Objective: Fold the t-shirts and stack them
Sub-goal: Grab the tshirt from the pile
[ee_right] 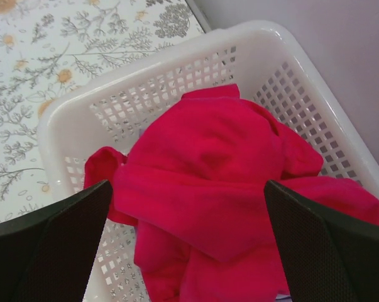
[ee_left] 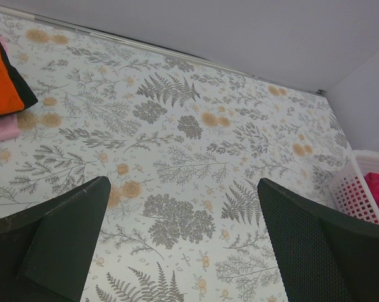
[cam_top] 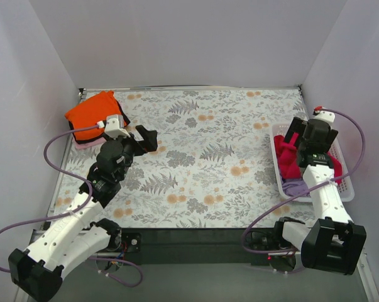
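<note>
right jaws stand wide apart above the crimson t-shirt (ee_right: 220, 182) heaped in the white basket (ee_right: 145, 63), left jaws wide apart over the floral surface (ee_left: 176, 157) near the folded orange t-shirt (cam_top: 92, 110) atop a pink t-shirt (ee_left: 0, 129).

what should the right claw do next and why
Probably lower the right claw onto the crimson shirt and close: its jaws stand open over that shirt, which lies crumpled in the white basket, while the orange shirt already sits folded at the far left.
</note>
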Motion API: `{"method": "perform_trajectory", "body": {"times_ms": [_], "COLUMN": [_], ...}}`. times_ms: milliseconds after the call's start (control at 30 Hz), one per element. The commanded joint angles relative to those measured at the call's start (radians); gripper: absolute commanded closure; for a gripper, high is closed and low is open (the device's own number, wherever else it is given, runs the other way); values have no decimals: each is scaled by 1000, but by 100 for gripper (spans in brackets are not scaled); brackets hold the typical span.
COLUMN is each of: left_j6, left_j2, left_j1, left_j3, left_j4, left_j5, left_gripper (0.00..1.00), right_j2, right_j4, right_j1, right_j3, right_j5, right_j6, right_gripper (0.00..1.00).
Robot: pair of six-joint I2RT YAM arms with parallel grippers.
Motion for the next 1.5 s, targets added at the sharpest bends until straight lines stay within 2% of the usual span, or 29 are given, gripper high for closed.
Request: {"method": "perform_trajectory", "body": {"times_ms": [0,100,200,233,267,600,667,700,733,800,1033,1233,1400,1467], "left_j6": [5,3,3,3,3,2,2,2,2,2,2,2,2,2], "left_j2": [-26,-32,-32,-33,-30,-38,-40,-40,-40,-38,-38,-26,-21,-20], "left_j1": [4,4,3,4,4,4,4,4,4,3,3,4,4,4], "left_j3": [-14,-17,-19,-19,-19,-25,-25,-25,-25,-25,-25,-26,-26,-25], "left_j4": [-11,-11,-11,-11,-10,-10,-10,-11,-11,-10,-10,-4,-2,0], "left_j5": [-18,-18,-18,-18,-18,-24,-24,-24,-24,-26,-26,-26,-23,-18], "left_gripper": [2,2,2,2,2,2,2,2,2,2,2,2,2,2], "right_j2": [17,38,61,72,78,129,138,140,140,135,-13,-142,-112,-55], "right_j4": [-8,-8,-8,-8,-8,-8,-8,-8,-8,-8,8,12,20,21], "right_j1": [-18,-26,-32,-35,-36,-44,-46,-47,-47,-47,-46,-21,72,158], "right_j3": [-3,-4,0,2,4,8,13,13,14,14,14,95,233,359], "right_j5": [-15,-21,-26,-29,-34,-54,-61,-67,-73,-72,-118,-219,-244,-230], "right_j6": [13,16,20,20,22,25,27,28,28,28,24,17,7,-18], "right_gripper": [2,2,8,16,19,46,69,69,82,98,99,99,99,99]}}
